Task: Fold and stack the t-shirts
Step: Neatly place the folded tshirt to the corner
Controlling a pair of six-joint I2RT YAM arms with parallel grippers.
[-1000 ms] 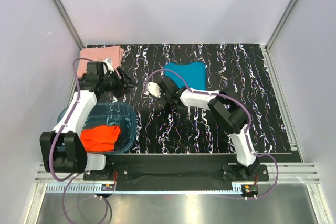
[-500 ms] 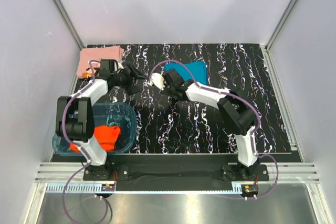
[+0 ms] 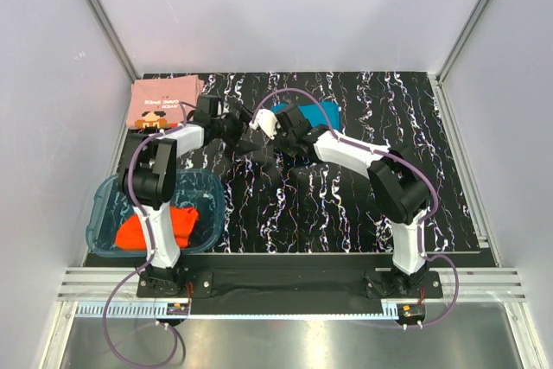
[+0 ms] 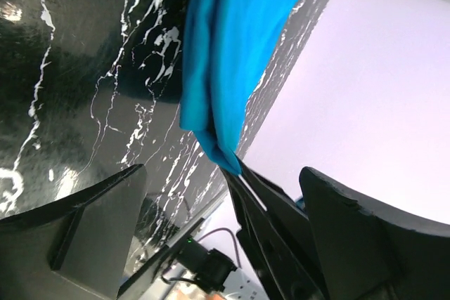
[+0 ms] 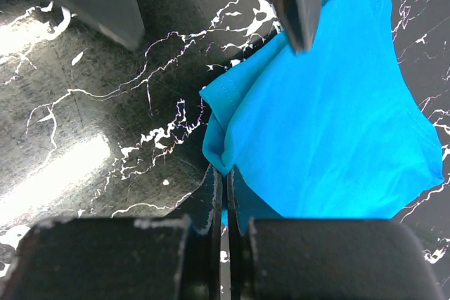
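Both arms reach in twd the upper middle of the top view, grippers nearly nose to nose. R gripper (image 5: 225,173) has its fingers pressed tight together, pinching the near-left corner of the teal-blue t-shirt (image 5: 330,117). That corner looks lifted a bit. The rest of the shirt lies folded on the black marbled mat (image 3: 346,213), top centre of the overhead frame.

L gripper (image 3: 244,124) is just left of it w/ fingers (image 4: 77,244) spread wide, nothing between them. In its own wrist cam the teal shirt hangs down the middle of the frame, its tip meeting the R gripper's dark fingers at the bottom. In the R wrist cam, the L fingers show at the top edge, one over bare mat and one over the shirt's edge. Can't tell if that one touches the cloth.

Salmon-pink t-shirt (image 3: 164,101) lies folded, print up, in the upper-left corner of the mat. Orange-red t-shirt (image 3: 160,226) sits bunched inside the clear blue tub (image 3: 108,196), lower left, beside the L arm's base.
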